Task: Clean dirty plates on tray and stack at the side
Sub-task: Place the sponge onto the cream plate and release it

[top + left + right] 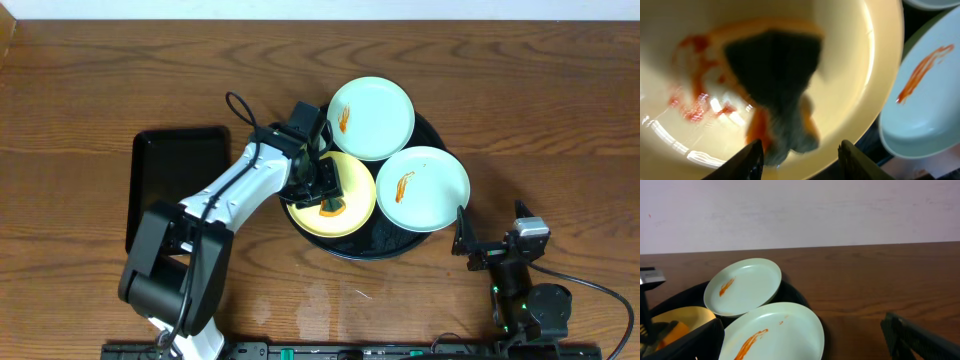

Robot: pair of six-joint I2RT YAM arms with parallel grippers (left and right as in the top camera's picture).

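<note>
The pale yellow plate (352,200) lies at the front left of the round black tray (385,252), smeared with orange sauce (692,100). A dark green and orange sponge (777,75) lies on it. My left gripper (322,192) hovers right over that plate, its fingers (802,160) open, with the sponge's near end between them. Two mint-blue plates, one at the back (372,118) and one at the right (422,188), each carry an orange streak. My right gripper (464,238) is open and empty at the tray's right rim, facing the back wall.
A smaller rectangular black tray (175,175) lies on the wood tabletop (90,110) to the left of the left arm. The right arm's base (525,290) stands at the front right. A pale wall runs behind the table's far edge (840,215).
</note>
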